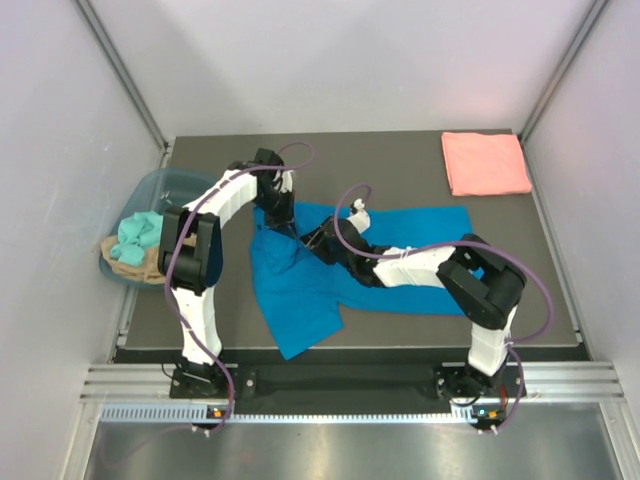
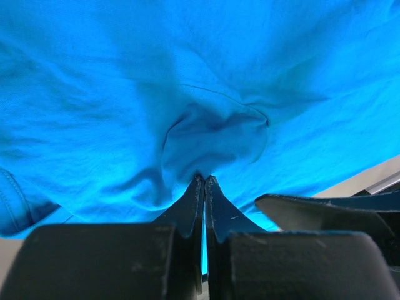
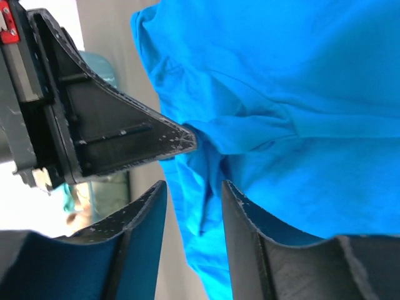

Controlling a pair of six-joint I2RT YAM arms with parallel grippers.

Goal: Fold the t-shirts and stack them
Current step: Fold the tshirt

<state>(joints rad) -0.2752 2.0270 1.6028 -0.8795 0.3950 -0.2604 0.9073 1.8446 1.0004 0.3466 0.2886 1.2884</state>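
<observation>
While the left gripper [image 2: 204, 181] pinches a tuck of the blue shirt [image 1: 300, 290] with its fingers pressed together, the right gripper [image 3: 194, 183] stands just beside it, fingers spread with a ridge of the same cloth between them. Whether its pads touch the cloth I can't quite tell. I'd judge the 2nd shirt's fold is being set up: the right must close on that ridge, then both lift and carry it over. The pink shirt [image 1: 486, 163] lies folded well away from both grippers. The table [image 1: 400, 160] is dark and matte, with pale walls on 3 sides and a tub [image 1: 150, 185] left of the left fingers.
</observation>
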